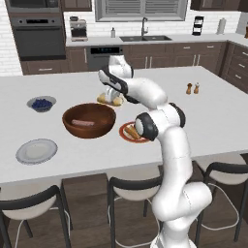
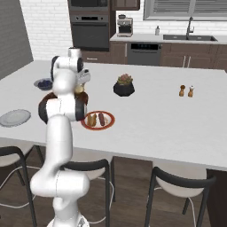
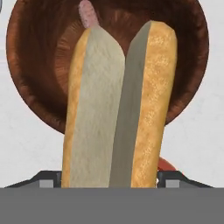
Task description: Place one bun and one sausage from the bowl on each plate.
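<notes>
The bun [image 3: 118, 109] between my fingers [image 3: 173, 178] is golden-tan on the crust, speckled, with pale grey-beige cut faces. The bowl [image 1: 89, 121] is dark reddish-brown wood with fine grain; the sausage [image 1: 83, 123] in it is pink. One plate [image 1: 36, 151] is pale grey-blue. The other plate [image 2: 109, 124] is red-orange rimmed. The countertop [image 1: 213, 111] is plain white. My fingers are dark grey.

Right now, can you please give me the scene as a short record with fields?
gripper: shut on a split bun, held above the table
bowl: brown wooden, one sausage inside
orange plate: has a bun and a sausage
grey plate: nothing on it
berry bowl: far left on table
</notes>
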You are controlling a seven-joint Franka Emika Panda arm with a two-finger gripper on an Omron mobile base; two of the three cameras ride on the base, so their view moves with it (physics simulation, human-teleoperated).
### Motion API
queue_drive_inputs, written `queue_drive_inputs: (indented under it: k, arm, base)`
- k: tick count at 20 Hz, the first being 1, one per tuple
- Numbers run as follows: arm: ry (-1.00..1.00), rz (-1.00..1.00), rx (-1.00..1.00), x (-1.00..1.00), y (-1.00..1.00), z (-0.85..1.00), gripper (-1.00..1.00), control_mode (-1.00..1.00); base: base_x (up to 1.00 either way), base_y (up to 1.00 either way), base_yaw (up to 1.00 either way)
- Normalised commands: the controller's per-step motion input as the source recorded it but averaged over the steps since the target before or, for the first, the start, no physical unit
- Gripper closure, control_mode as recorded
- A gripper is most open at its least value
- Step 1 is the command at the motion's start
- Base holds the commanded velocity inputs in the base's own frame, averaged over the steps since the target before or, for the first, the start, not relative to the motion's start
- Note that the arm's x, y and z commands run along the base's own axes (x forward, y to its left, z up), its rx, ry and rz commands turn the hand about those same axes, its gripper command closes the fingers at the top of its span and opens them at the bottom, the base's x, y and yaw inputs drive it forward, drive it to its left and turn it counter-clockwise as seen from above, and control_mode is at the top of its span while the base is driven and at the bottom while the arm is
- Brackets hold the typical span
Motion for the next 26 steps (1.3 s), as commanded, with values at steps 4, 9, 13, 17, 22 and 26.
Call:
queue_drive_inputs:
  k: [4, 9, 13, 17, 22, 26]
  arm:
    - [-0.58, -0.10, 0.23, -1.00, -0.26, -0.90, 1.00, -1.00]
    - [-0.23, -0.22, 0.15, -0.98, -0.26, 0.06, 1.00, -1.00]
    - [0.00, -0.30, 0.02, -0.51, -0.08, 0.64, 1.00, -1.00]
    - [0.14, -0.21, 0.02, -0.07, -0.29, 0.86, 1.00, -1.00]
    - [0.37, -0.20, 0.08, -0.19, -0.40, 0.73, 1.00, -1.00]
    - [0.34, -0.25, 0.12, -0.68, -0.36, 0.12, 1.00, -1.00]
  base:
    - [0.00, 0.00, 0.00]
    - [0.00, 0.00, 0.00]
    - [0.00, 0.00, 0.00]
    - [0.00, 0.00, 0.00]
    - [0.00, 0.00, 0.00]
    - [0.00, 0.00, 0.00]
